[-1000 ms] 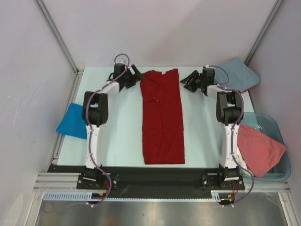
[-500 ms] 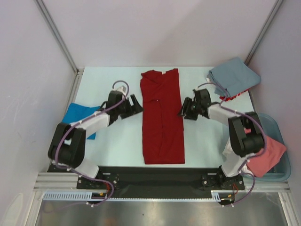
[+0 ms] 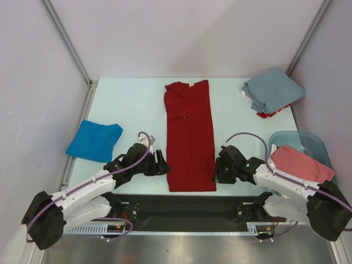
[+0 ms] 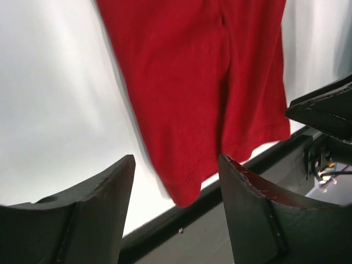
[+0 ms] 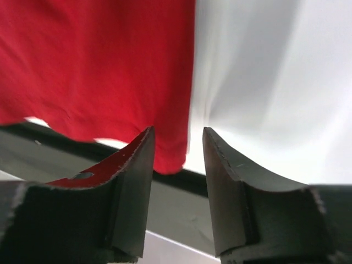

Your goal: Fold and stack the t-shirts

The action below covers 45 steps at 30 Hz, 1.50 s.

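The left claw (image 3: 163,164) and right claw (image 3: 218,171) sit spread beside the red shirt's (image 3: 190,132) near corners, and a blue shirt (image 3: 94,141) lies at the left edge.

A pale worktop (image 3: 137,115) carried a crimson t-shirt (image 3: 190,137), folded into a long strip, lying down its middle from the far edge almost to the near edge. A blue t-shirt (image 3: 94,141) lay folded at the left edge. A folded grey-blue t-shirt (image 3: 273,89) sat at the far right corner, and a clear tub (image 3: 300,133) stood by the near right corner.
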Each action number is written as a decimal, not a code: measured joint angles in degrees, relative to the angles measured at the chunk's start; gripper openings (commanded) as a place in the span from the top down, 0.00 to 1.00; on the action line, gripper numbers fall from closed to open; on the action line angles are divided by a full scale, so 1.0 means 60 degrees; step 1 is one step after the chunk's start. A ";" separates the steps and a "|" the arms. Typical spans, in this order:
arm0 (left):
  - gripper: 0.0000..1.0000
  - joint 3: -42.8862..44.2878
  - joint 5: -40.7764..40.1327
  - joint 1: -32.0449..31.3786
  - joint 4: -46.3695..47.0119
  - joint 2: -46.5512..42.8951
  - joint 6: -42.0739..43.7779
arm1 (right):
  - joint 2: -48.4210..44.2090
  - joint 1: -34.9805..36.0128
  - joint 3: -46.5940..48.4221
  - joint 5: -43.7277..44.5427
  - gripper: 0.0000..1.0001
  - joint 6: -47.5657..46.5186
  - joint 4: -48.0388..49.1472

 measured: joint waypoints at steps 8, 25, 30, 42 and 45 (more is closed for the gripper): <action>0.37 -0.0710 -0.0138 -0.1173 -0.0080 0.0127 -0.0867 | -0.0270 0.1005 -0.0794 -0.0178 0.97 0.1147 0.0342; 0.80 -0.1231 -0.0098 -0.2178 0.1239 0.1242 -0.1974 | -0.1486 0.1435 -0.1377 -0.0080 1.00 0.1810 -0.0117; 0.95 -0.1821 -0.0215 -0.2357 0.0976 0.0321 -0.2237 | -0.2055 0.1483 -0.1417 -0.0087 1.00 0.1872 -0.0619; 0.86 -0.2667 -0.0091 -0.2401 -0.0113 -0.1854 -0.2681 | -0.2769 0.1869 -0.1614 -0.0404 1.00 0.2087 -0.1016; 0.90 -0.2656 -0.0022 -0.2404 -0.0135 -0.1745 -0.2685 | -0.2765 0.1920 -0.1526 -0.0368 1.00 0.2095 -0.1129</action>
